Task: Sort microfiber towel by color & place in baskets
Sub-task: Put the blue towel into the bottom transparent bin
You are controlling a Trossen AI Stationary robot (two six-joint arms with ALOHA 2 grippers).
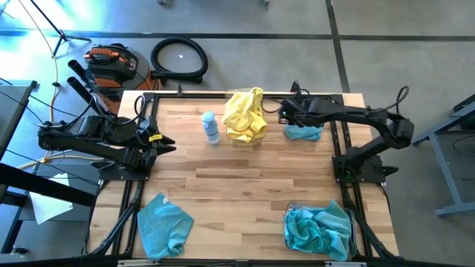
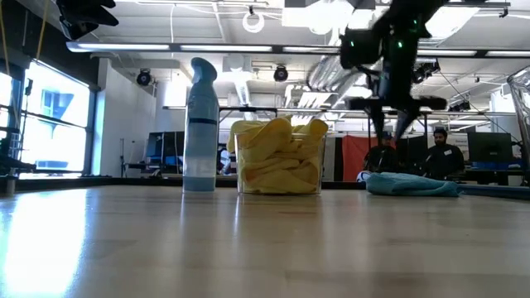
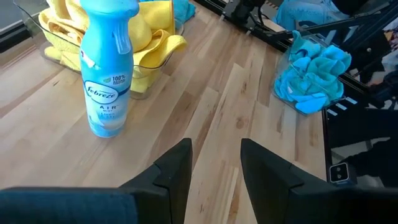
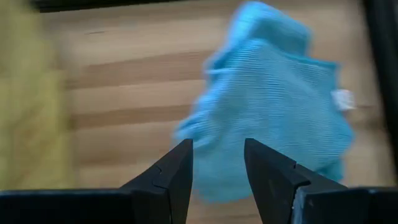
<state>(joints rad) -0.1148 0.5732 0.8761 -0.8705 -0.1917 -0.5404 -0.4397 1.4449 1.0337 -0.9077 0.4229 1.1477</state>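
Just below our narrowly parted right hand (image 4: pixel 216 177), the soft, light teal towel (image 4: pixel 273 106) suits pinching a raised fold

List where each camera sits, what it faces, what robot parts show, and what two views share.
High: overhead, straight down on the table; both arms.
Low: tabletop height, facing the spray bottle, the basket of yellow towels; right gripper above.
Left wrist: past open left gripper toward the bottle.
Right wrist: open right gripper over the teal towel.
Shared: that towel shows in high and low views too.
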